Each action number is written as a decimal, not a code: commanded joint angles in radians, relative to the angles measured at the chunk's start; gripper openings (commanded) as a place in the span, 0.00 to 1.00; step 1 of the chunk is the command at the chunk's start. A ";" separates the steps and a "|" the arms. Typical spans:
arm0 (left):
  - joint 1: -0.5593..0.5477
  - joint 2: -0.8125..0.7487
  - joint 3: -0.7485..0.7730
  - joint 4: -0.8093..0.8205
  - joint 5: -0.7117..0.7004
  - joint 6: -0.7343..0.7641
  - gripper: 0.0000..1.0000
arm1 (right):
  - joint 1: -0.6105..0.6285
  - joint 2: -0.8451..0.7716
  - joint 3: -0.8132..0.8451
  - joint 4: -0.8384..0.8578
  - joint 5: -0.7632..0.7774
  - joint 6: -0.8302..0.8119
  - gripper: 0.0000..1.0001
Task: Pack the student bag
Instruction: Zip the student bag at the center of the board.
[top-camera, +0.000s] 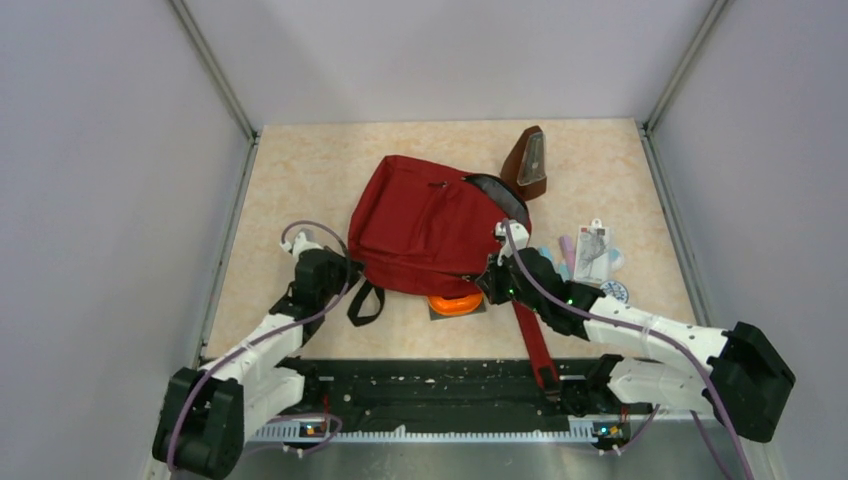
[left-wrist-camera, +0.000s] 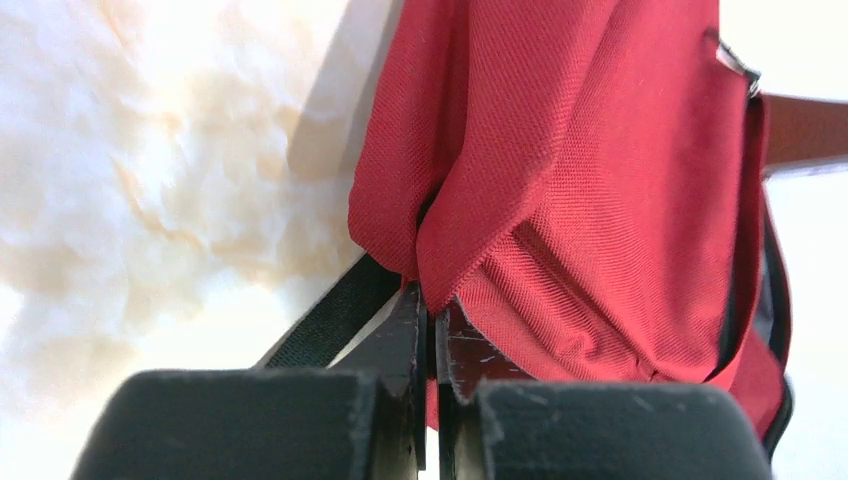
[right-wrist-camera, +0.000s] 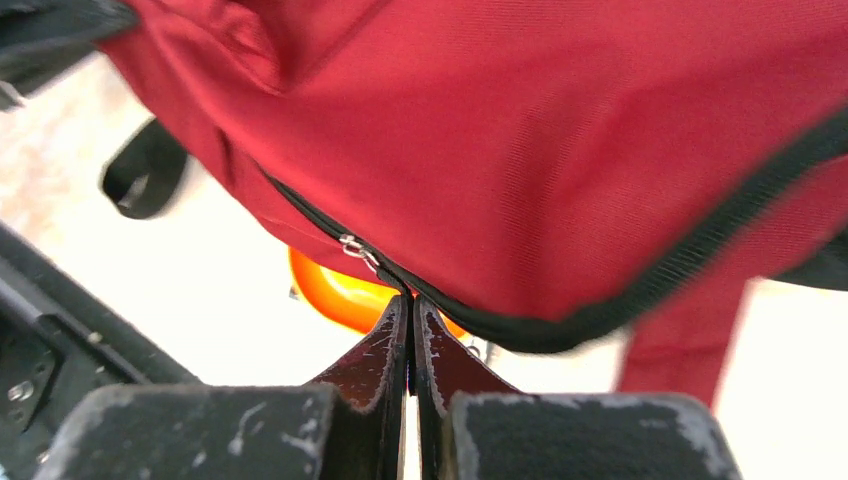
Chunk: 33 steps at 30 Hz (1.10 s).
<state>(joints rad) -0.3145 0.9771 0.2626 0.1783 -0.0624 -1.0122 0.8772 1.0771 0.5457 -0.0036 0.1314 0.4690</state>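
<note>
The student bag (top-camera: 425, 225), dark red with a black zipper, lies in the middle of the table. My left gripper (top-camera: 352, 268) is at its near left corner. In the left wrist view the gripper (left-wrist-camera: 433, 300) is shut on a fold of the bag's red fabric (left-wrist-camera: 580, 180). My right gripper (top-camera: 487, 283) is at the bag's near right edge. In the right wrist view it (right-wrist-camera: 411, 300) is shut on a thin black tab hanging from the zipper line of the bag (right-wrist-camera: 520, 130), just beside the metal slider (right-wrist-camera: 352, 247).
An orange object (top-camera: 455, 303) pokes out from under the bag's near edge. A long red strap (top-camera: 530, 335) runs toward the arm bases, and a black strap loop (top-camera: 365, 303) lies near the left gripper. A brown case (top-camera: 527, 163) and small packaged items (top-camera: 594, 250) sit to the right.
</note>
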 joint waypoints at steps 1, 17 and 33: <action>0.139 0.018 0.099 0.019 -0.016 0.117 0.00 | 0.006 -0.036 0.047 -0.126 0.211 -0.042 0.00; 0.418 0.387 0.444 0.037 0.328 0.319 0.38 | 0.006 0.025 0.030 -0.003 0.105 -0.069 0.00; -0.113 -0.117 0.217 0.070 0.224 0.802 0.63 | 0.006 0.002 0.004 0.055 0.075 -0.069 0.00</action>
<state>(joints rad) -0.3515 0.9234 0.5873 0.0715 0.0582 -0.3714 0.8810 1.1072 0.5495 0.0147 0.2104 0.4137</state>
